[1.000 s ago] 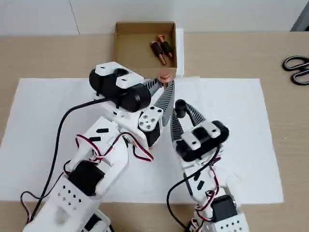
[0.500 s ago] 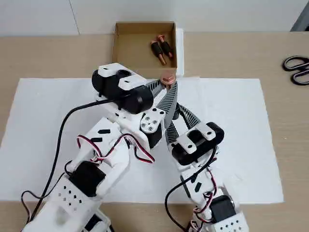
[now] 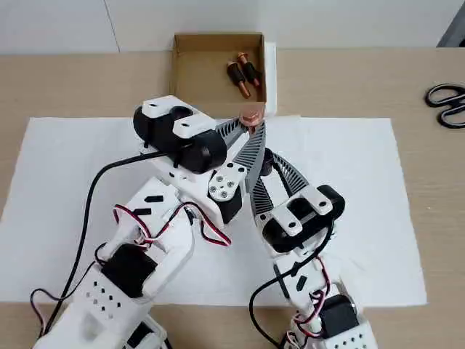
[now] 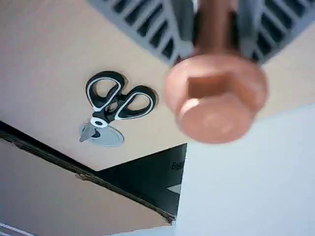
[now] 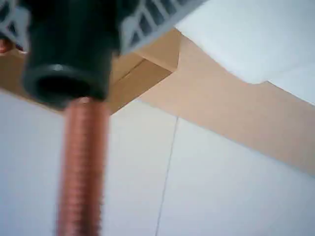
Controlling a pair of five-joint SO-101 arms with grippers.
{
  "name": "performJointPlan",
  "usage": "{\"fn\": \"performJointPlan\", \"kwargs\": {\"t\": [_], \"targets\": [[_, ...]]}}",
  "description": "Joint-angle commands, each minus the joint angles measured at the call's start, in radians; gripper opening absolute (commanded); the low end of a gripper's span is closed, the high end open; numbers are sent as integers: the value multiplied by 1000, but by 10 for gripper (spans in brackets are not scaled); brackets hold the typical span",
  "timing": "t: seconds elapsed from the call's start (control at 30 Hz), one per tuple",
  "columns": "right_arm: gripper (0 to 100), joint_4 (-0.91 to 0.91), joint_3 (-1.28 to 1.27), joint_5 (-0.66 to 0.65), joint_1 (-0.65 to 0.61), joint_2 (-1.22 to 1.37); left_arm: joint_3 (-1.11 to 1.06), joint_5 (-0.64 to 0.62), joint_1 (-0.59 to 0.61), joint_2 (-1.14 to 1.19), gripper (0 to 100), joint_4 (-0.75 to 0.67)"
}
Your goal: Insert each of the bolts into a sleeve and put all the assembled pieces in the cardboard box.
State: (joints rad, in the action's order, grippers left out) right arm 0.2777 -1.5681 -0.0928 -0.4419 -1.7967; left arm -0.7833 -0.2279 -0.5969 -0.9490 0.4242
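2 arms meet over the white sheet (image 3: 349, 189). The right gripper (image 3: 266, 169) pinches a black sleeve (image 5: 66, 59). The sleeve's open mouth faces the threaded end of a copper bolt (image 4: 215, 96) — whether the tip is inside, I cannot tell. The left gripper (image 3: 250, 125), just beyond the right one, clamps that bolt by its shank, hex head past its fingertips. Just beyond the left gripper stands the cardboard box (image 3: 190, 73) with 2 assembled pieces (image 3: 243, 73) inside — scissors (image 3: 447, 104) lie well off on the right gripper's side.
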Motion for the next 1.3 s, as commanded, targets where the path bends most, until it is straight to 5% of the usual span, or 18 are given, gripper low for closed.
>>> {"fn": "performJointPlan", "kwargs": {"t": [0.0,0.4,0.6,0.8,1.07,1.27], "targets": [[5,-18,74,-9,-7,-19,27,5,-34,-21,7,-23],[5,-24,80,-9,-7,-19,-2,11,-37,-14,7,-17],[5,-22,81,-11,-7,-19,15,11,-9,-20,16,144],[5,-19,81,-11,-7,-19,140,9,-11,9,164,377],[5,-18,81,-11,-7,-19,251,12,3,17,195,399],[5,-15,74,-6,-7,-19,407,12,210,15,141,417]]}}
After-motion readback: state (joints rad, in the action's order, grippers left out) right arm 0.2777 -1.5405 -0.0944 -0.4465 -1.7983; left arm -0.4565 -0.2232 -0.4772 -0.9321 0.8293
